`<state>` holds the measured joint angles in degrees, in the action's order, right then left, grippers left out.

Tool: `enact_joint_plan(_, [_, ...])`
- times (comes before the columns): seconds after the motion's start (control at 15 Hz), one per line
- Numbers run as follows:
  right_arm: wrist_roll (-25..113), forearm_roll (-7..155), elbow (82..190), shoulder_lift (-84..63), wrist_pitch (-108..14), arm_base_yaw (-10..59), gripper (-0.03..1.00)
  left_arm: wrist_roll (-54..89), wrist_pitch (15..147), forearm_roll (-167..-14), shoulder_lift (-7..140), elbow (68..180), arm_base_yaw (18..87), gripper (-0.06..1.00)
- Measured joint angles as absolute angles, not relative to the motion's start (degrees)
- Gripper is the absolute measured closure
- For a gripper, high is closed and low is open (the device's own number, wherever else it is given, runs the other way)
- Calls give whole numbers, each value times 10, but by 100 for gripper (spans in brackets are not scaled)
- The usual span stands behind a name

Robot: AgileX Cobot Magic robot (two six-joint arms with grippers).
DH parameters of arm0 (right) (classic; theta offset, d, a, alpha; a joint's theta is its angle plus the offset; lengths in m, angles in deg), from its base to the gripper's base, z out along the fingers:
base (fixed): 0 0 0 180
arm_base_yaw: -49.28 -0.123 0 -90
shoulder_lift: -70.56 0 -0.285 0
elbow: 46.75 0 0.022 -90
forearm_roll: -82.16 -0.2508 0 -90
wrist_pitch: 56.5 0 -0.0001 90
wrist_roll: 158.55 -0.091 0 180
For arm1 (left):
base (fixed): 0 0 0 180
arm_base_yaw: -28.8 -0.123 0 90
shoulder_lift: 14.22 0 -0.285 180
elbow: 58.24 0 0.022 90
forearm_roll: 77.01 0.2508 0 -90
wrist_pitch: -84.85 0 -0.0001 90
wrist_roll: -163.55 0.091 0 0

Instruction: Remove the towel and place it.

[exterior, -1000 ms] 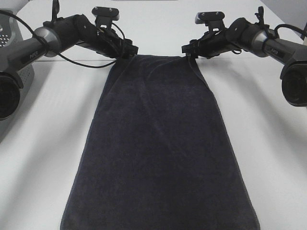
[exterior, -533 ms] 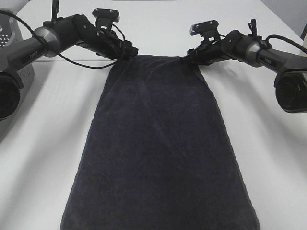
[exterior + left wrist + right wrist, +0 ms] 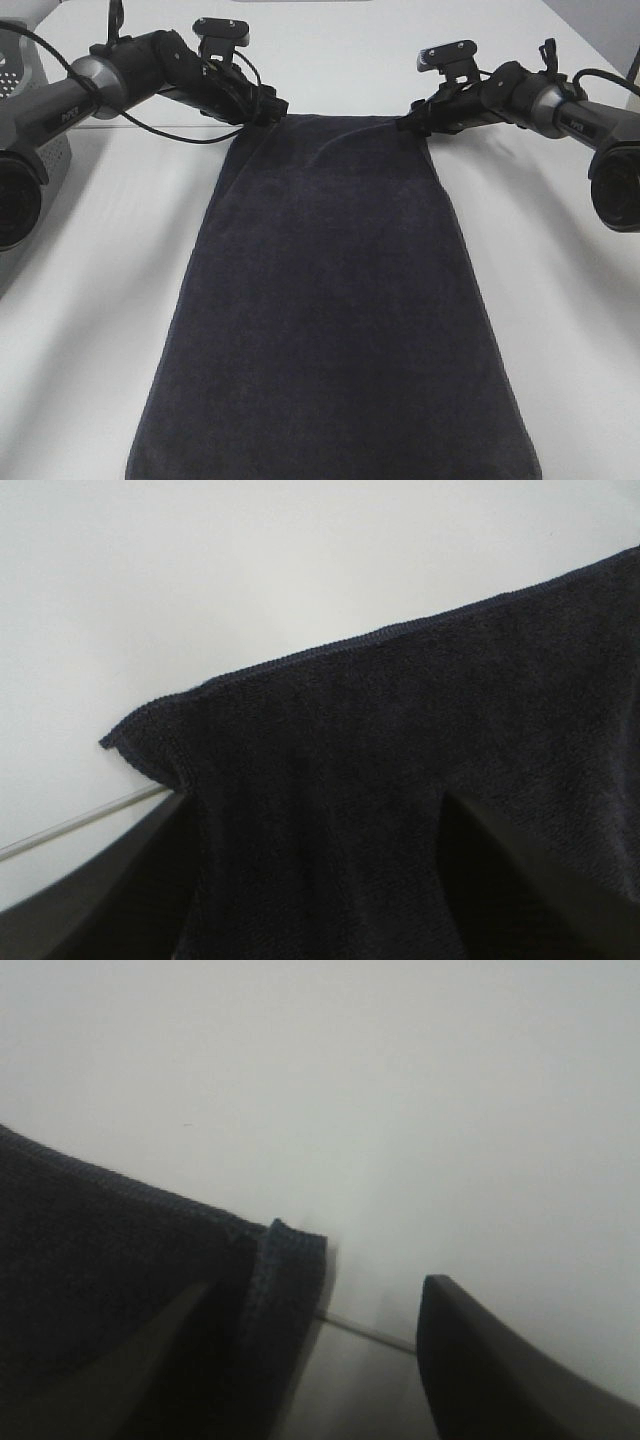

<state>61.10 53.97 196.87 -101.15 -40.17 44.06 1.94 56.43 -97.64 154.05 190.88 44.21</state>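
- Towel [image 3: 330, 300] lies flat on the white table [image 3: 560, 300], long axis running near to far.
- Left gripper [image 3: 272, 108] is at the far-left corner, fingers [image 3: 110, 900] spread, cloth between them, not clamped.
- Right gripper [image 3: 412, 122] is at the far-right corner, jaws apart, corner about halfway into the gap.

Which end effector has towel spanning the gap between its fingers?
The left end effector: dark navy terry towel fills its open gap. The right end effector has the towel's corner about halfway into its gap, bare white table in the rest.
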Motion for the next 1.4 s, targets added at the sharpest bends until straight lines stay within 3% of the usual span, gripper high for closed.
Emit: enact_joint_plan(1.4, [581, 475, 1969, -1004, -415, 463, 40, 19, 553, -983, 1541, 1909, 442, 30])
